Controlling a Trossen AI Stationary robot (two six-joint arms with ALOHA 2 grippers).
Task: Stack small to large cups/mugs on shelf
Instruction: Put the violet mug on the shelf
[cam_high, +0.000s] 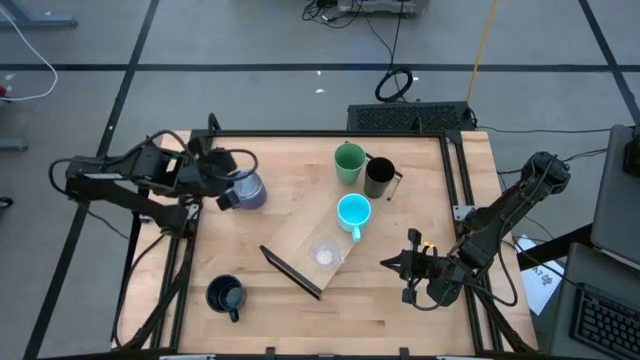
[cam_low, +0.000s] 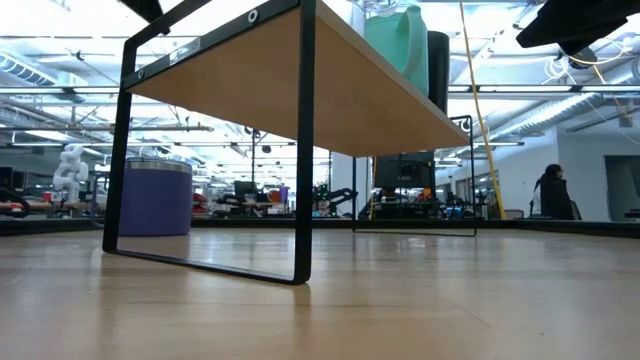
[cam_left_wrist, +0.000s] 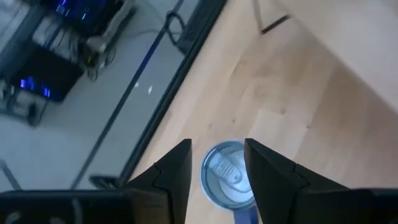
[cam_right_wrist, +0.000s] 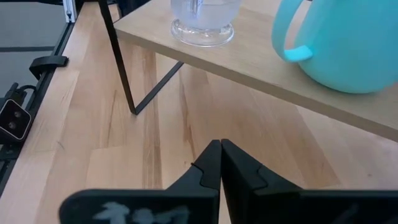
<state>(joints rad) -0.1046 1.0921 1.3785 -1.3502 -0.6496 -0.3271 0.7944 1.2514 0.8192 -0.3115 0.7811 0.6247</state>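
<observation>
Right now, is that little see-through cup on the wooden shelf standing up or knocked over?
Upright. The tiny clear cup stands on its base on the shelf, beside the cyan mug.

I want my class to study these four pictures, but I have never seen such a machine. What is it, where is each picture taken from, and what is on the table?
It is a robot with two dark arms at a wooden table. One picture looks down from above, one looks level across the tabletop, and two come from the wrists.

On the shelf stand a tiny clear cup and a cyan mug. A green cup, tall black mug and squat black mug stand on the table.

The left gripper is open around a purplish-grey mug. The right gripper is shut, holding nothing.
</observation>
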